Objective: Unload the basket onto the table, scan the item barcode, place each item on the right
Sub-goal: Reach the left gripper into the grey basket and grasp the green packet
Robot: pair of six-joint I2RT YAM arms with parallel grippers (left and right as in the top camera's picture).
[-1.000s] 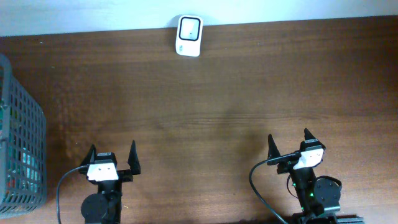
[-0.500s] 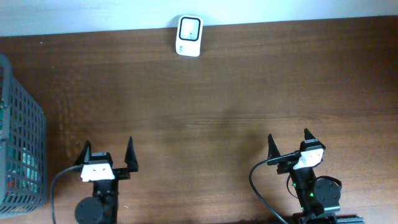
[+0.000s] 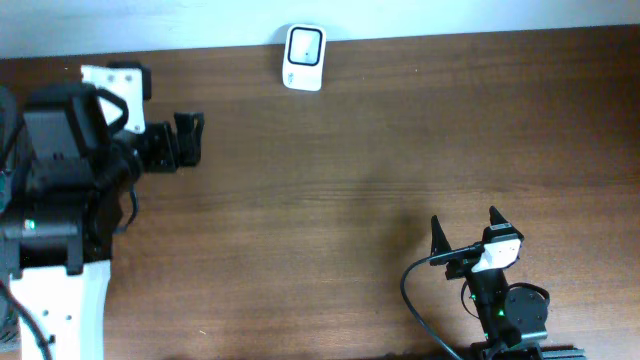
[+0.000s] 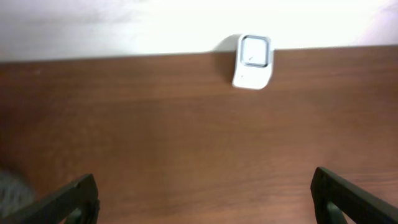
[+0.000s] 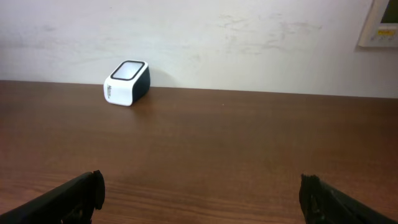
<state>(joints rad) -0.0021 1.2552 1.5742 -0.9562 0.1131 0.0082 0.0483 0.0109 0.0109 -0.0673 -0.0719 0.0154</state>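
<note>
Overhead now, spotting the white scanner (image 3: 303,57) at the tabletop's (image 3: 350,180) far edge, right against the wall. Finding the left pincer (image 3: 188,140) up high at far left, gaping wide, gripping nothing. Catching the right pincer (image 3: 465,222) low at near right, likewise spread wide, empty, well apart from the scanner.

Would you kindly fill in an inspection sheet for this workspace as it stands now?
Surface: brown wooden table, nothing lying in its middle.
Job's things: white scanner at the far edge by the wall; item to scan not seen.
Clutter: nothing seen.
Grippers: left gripper open, empty, raised, facing the scanner; right gripper open, empty, low at the near edge.
Cables: black cable looping beside the right arm.
Surroundings: pale wall; white panel mounted on it.
</note>
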